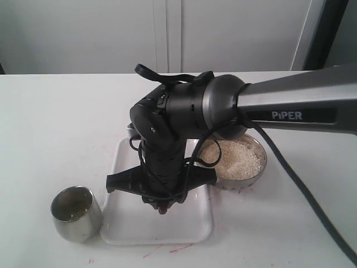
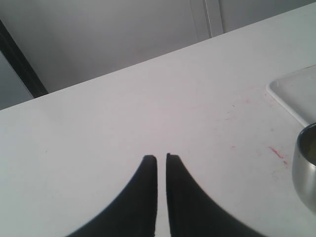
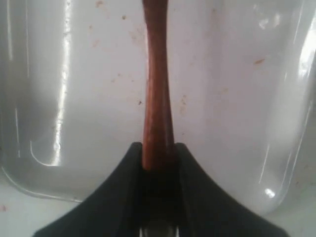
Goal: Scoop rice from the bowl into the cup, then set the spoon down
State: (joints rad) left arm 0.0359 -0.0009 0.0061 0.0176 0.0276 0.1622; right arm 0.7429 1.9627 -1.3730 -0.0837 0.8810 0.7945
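Cup [image 1: 76, 214]: near the counter's [image 1: 56, 111] front edge, leftward. Left fingers [image 2: 145, 187] well away from it, almost together, empty.
Tray [image 1: 195, 226]: mid-counter.
Spoon [image 3: 157, 98]: over the tray, handle pinched between the right fingers [image 3: 123, 177], long axis running straight out from them.
Bowl [image 1: 262, 162] with rice [image 1: 237, 159]: behind, toward the right edge, nearer the right arm.

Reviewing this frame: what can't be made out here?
- spoon: scoop end cut off by the right wrist view's edge; lost behind the right gripper and arm in the exterior view.
- cup: contents too dim, exterior view; cropped in the left wrist view.
- bowl: part of the rim behind the arm.
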